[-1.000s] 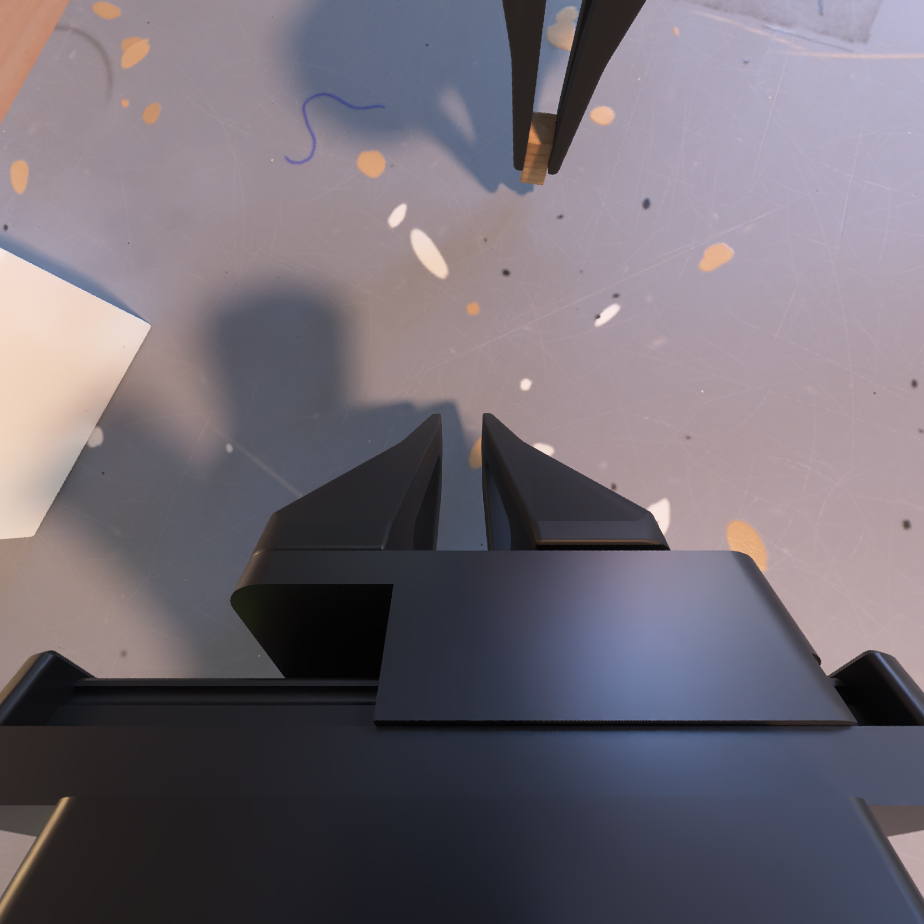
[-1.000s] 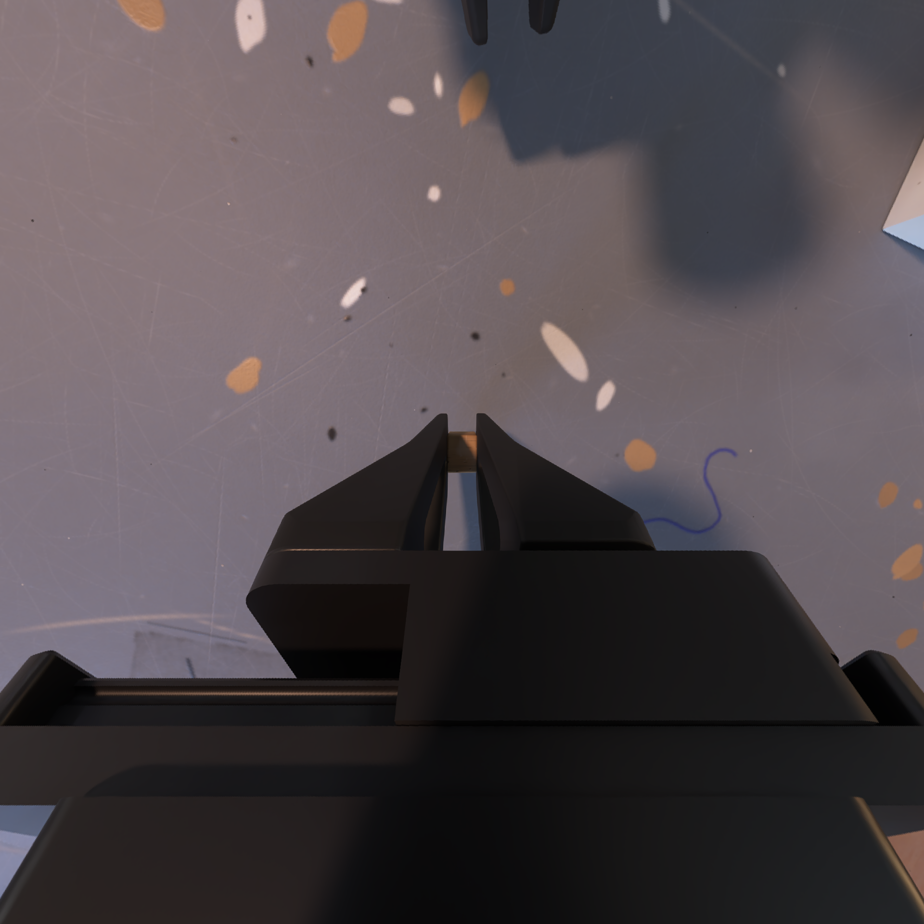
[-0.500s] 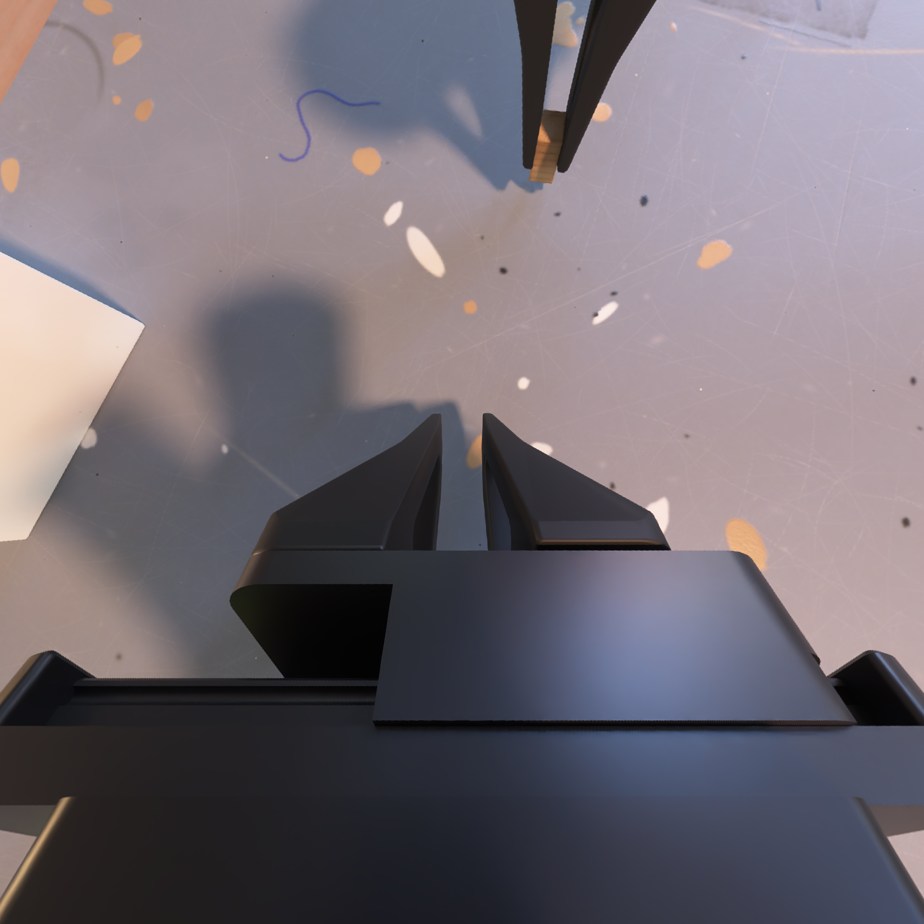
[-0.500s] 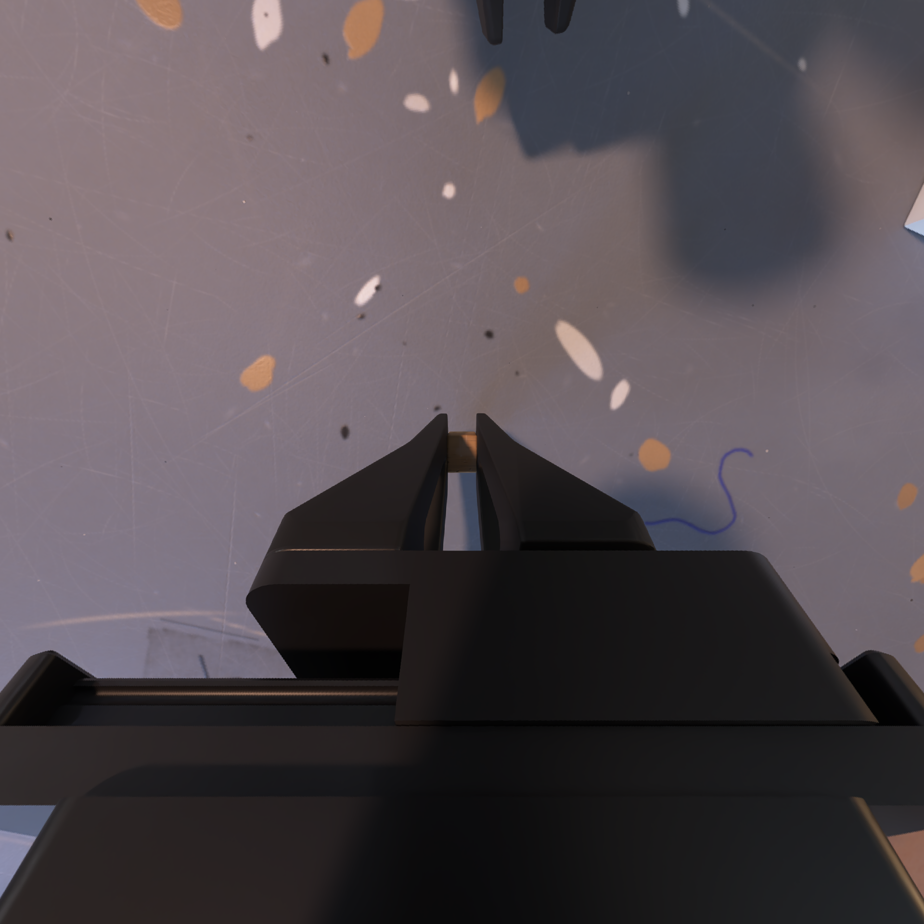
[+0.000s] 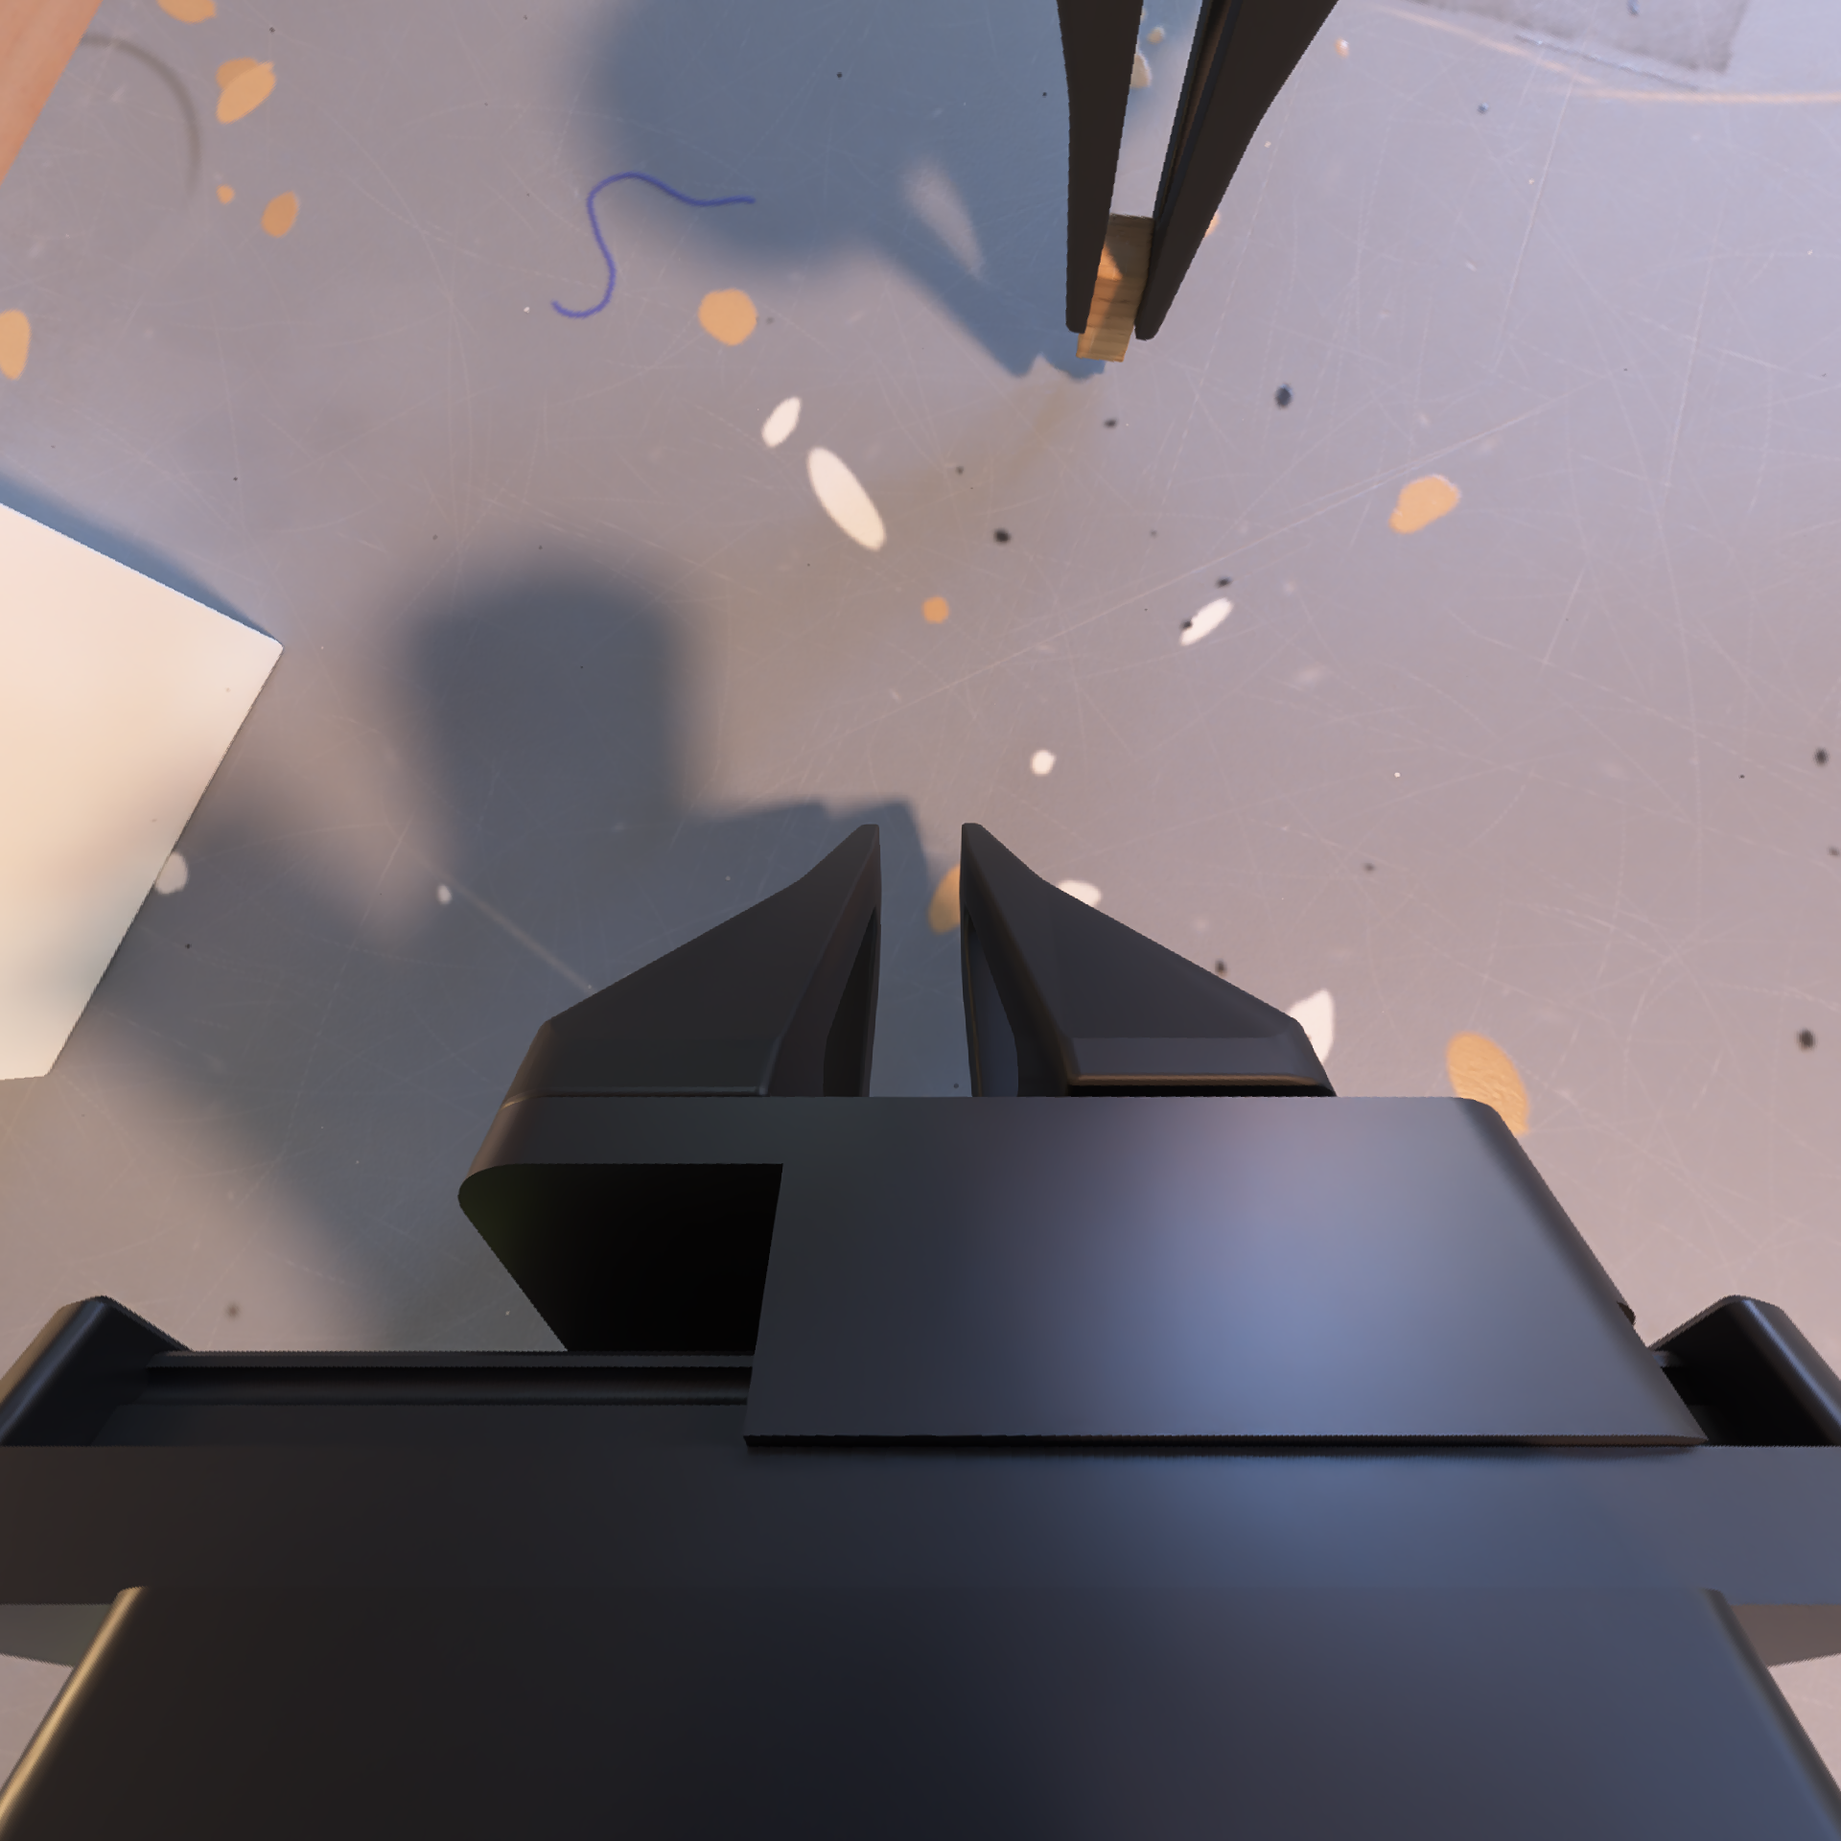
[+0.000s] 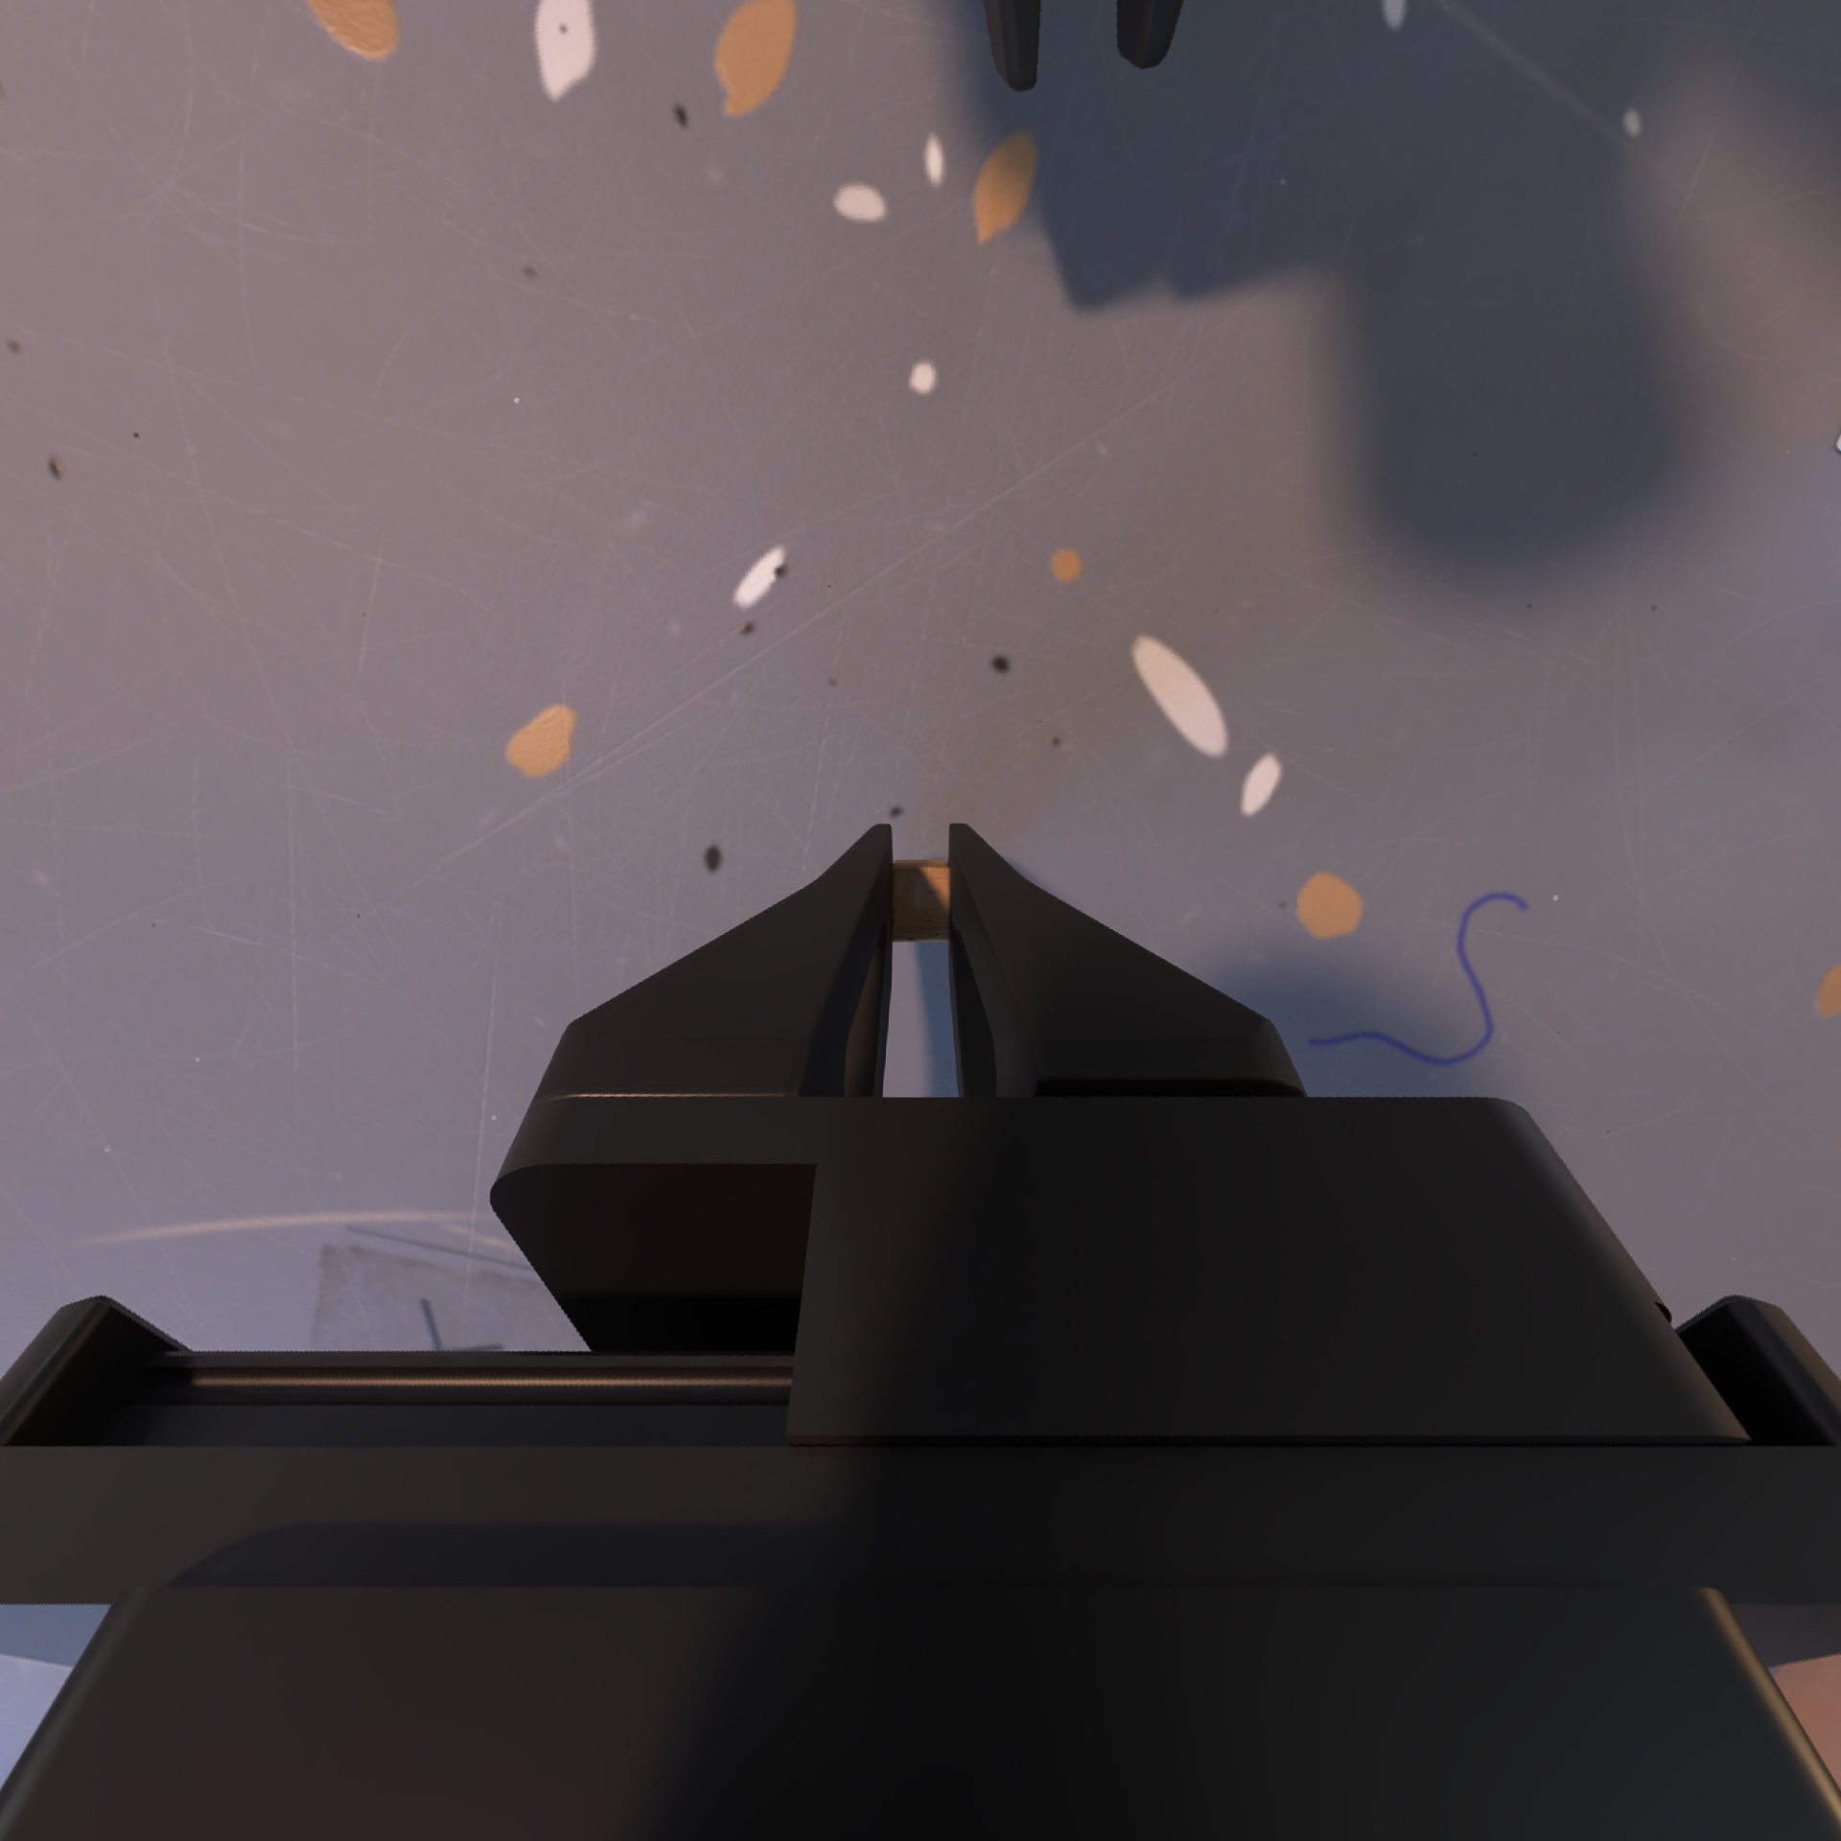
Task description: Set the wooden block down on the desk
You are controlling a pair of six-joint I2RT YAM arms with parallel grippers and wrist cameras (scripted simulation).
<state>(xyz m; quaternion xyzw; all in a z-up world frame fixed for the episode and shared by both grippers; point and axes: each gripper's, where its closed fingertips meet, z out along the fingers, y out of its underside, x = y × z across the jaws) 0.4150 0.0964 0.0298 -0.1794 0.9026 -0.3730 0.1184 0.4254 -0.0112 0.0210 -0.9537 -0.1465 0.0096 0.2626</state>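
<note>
The right gripper (image 6: 920,847) is clamped on the wooden block (image 6: 921,909), which sits between its fingertips, its lower end poking past them above the speckled grey desk (image 5: 1395,747). The left gripper (image 5: 920,847) hangs empty, jaws a narrow gap apart, well away from the block.

Workshop: scratched, paint-spattered grey desk (image 5: 1494,797).

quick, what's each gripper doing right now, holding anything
Left gripper: empty, fingers a narrow gap apart, so open.
Right gripper: shut on the wooden block, pinched at the fingertips above the desk.
</note>
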